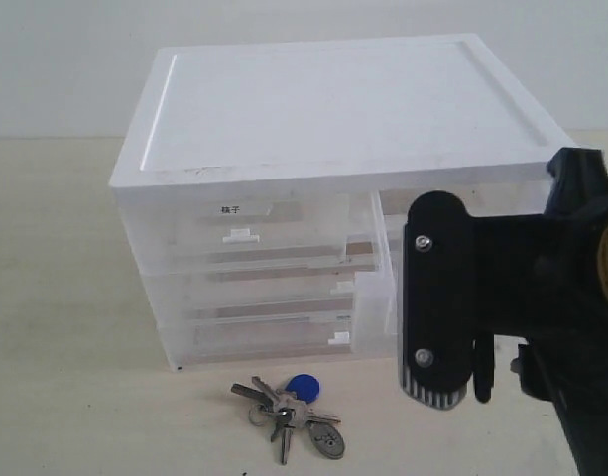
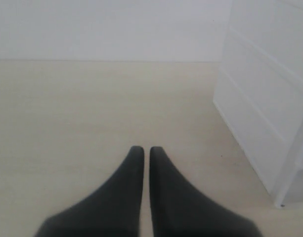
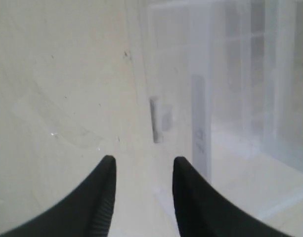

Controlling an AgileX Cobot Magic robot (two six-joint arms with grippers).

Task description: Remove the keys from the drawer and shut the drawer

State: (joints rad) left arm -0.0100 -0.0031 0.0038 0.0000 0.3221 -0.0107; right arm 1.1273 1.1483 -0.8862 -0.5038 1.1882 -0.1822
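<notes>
The keys (image 1: 294,407), with a blue fob and an oval metal tag, lie on the table in front of the white cabinet (image 1: 323,109). The half-width translucent drawer (image 1: 378,268) on the right stands pulled out of the cabinet. My right gripper (image 1: 457,387) hangs just in front of that drawer, open and empty. In the right wrist view the gripper (image 3: 141,165) faces scratched translucent plastic of the drawer (image 3: 200,98) at close range, with a small tab (image 3: 157,121) ahead. My left gripper (image 2: 143,150) is shut over bare table, away from the keys.
The left half-width drawer (image 1: 244,223), labelled in black characters, is shut, as are the full-width drawers (image 1: 264,297) below. The cabinet's side (image 2: 270,98) shows beside the left gripper. The right arm hides the cabinet's right front.
</notes>
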